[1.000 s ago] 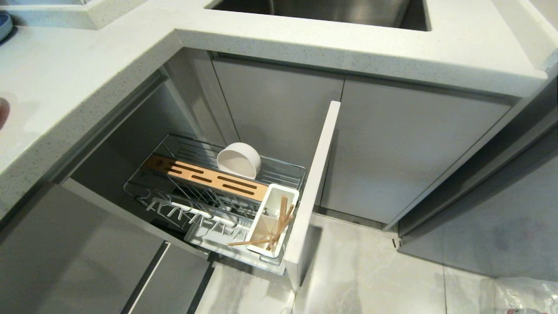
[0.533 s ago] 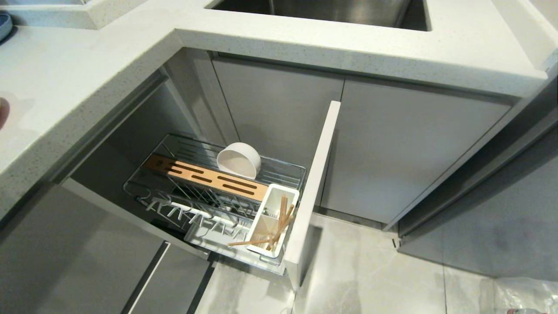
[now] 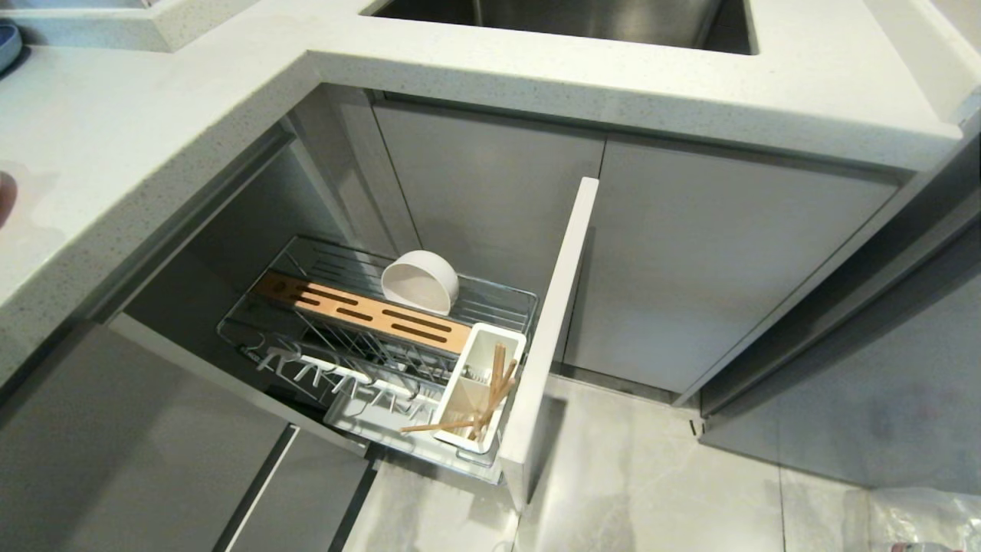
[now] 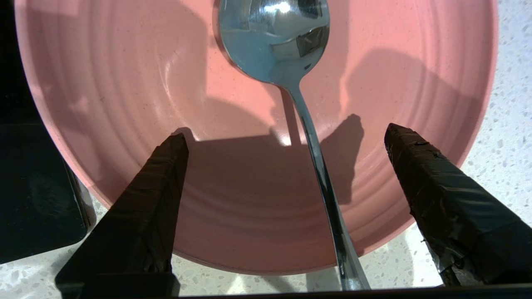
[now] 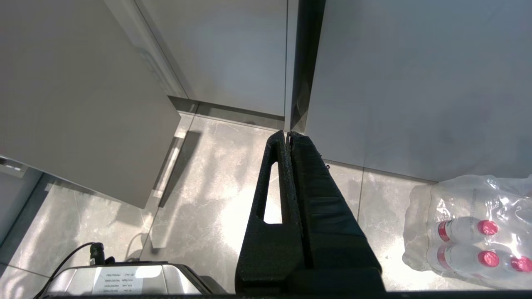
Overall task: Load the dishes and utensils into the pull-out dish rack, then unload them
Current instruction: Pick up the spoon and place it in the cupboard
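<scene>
1. Rack view from the head camera: the pull-out dish rack [image 3: 306, 322] stood drawn out from under the counter [image 3: 153, 153]. The off-white bowl [image 3: 420, 281] leaned on edge behind the rack's bamboo strip [image 3: 360, 310], and the chopsticks [image 3: 490, 395] stood in the utensil cup [image 3: 479, 383] at the rack's front corner. Neither arm showed.

2. Left wrist view: the left gripper [image 4: 286, 141] hung with its fingers spread wide over a pink bowl [image 4: 124, 104] on the speckled counter, holding nothing. The spoon [image 4: 291, 62] lay inside that bowl, its handle running out over the rim between the fingers. It looked light, stiff and slick; the thin handle near the rim seemed the best place to pinch.

3. Right wrist view: the right gripper [image 5: 289, 137] was pressed together, empty, above the floor [image 5: 208, 187] beside a pack of bottles [image 5: 474, 232].
</scene>
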You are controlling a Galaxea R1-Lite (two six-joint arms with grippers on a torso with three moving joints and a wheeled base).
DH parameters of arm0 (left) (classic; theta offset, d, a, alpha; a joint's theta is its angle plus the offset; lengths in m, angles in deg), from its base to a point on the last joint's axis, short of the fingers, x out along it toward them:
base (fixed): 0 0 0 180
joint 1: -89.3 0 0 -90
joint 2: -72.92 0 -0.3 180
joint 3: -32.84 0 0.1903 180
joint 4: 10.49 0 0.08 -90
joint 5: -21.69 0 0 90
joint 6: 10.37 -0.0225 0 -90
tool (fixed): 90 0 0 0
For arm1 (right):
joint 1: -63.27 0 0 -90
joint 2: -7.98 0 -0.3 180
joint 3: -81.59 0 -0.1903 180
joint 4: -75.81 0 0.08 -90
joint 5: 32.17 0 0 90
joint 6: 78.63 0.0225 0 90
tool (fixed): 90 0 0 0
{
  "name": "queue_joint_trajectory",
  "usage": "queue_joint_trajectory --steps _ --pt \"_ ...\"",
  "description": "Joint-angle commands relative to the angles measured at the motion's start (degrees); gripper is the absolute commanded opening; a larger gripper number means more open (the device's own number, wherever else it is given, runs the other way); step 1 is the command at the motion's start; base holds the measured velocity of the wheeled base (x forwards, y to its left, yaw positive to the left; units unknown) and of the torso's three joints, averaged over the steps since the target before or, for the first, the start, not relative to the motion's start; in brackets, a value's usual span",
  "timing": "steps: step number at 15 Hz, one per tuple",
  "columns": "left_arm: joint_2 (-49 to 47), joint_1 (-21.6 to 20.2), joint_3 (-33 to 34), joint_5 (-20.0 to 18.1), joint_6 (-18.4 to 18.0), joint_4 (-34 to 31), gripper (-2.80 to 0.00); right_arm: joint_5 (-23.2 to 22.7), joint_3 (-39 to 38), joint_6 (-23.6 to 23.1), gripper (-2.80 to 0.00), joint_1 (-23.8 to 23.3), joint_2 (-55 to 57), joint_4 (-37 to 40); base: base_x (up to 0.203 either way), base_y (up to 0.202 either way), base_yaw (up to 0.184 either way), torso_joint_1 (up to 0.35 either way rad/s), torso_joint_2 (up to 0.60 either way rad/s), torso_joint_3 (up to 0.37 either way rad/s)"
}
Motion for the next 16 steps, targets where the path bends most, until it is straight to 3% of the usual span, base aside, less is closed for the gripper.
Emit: queue_joint_trajectory --steps 1,16 --pt "-0.17 0.05 0.20 0.01 0.16 -0.34 0.00 0.00 -0.09 0.03 -2.80 0.01 0.00 -0.01 0.000 0.000 0.000 0.000 0.00 0.000" --pt "-0.43 0.40 1.11 -0.52 -3.15 -0.69 0.00 0.00 -0.09 0.03 -2.80 0.01 0.00 -0.01 0.000 0.000 0.000 0.000 0.00 0.000"
